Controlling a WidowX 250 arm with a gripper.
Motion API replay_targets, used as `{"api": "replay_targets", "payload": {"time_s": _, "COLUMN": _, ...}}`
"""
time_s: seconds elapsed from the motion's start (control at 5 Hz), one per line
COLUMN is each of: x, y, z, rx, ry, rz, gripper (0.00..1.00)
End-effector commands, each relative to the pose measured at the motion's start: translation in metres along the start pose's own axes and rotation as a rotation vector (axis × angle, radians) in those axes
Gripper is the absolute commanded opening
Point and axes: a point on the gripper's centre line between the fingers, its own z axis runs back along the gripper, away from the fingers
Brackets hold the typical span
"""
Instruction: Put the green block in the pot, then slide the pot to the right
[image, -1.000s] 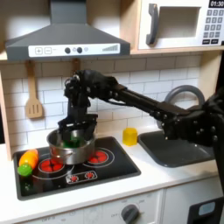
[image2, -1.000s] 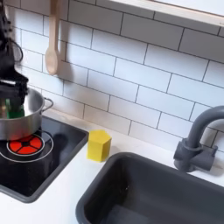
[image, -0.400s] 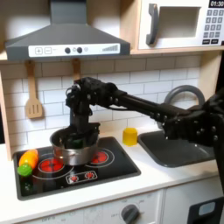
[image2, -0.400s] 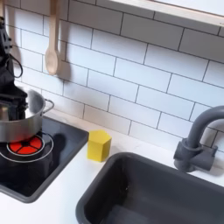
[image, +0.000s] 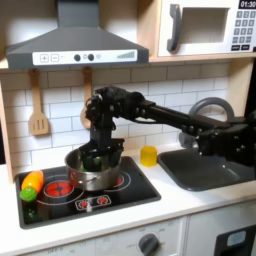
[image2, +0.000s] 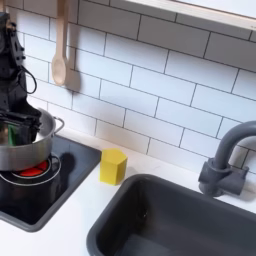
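Observation:
The shiny silver pot (image: 93, 172) stands on the black toy stove (image: 128, 192), over the middle between the two red burners; in the second exterior view the pot (image2: 22, 150) is at the left edge. My gripper (image: 97, 154) reaches down into the pot from above, its fingers (image2: 22, 122) at or below the rim. A bit of bright green, the green block (image: 88, 161), shows inside the pot beside the fingers, and again (image2: 9, 132) in the second exterior view. Whether the fingers press on anything is hidden by the pot wall.
An orange-and-green vegetable toy (image: 30, 185) lies at the stove's left edge in the first exterior view. A yellow block (image: 148, 155) (image2: 113, 166) stands between stove and dark sink (image2: 160, 225). A faucet (image2: 224, 160) rises behind the sink. A wooden spatula (image2: 59, 50) hangs on the tiled wall.
The pot has slid to the right across the stove in the first exterior view, with my gripper staying inside it and moving along.

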Motion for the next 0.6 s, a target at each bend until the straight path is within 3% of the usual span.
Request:
{"api": "replay_targets", "payload": {"time_s": 0.0, "x": -0.0062, "y": -0.0141, "z": 0.0025, "rx": -0.011, "ry": 0.001, "rz": -0.038, "gripper": 1.00}}
{"api": "replay_targets", "payload": {"time_s": 0.4, "x": -0.0122, "y": -0.0218, "z": 0.0035, "rx": -0.026, "ry": 0.008, "rz": -0.059, "gripper": 1.00}}
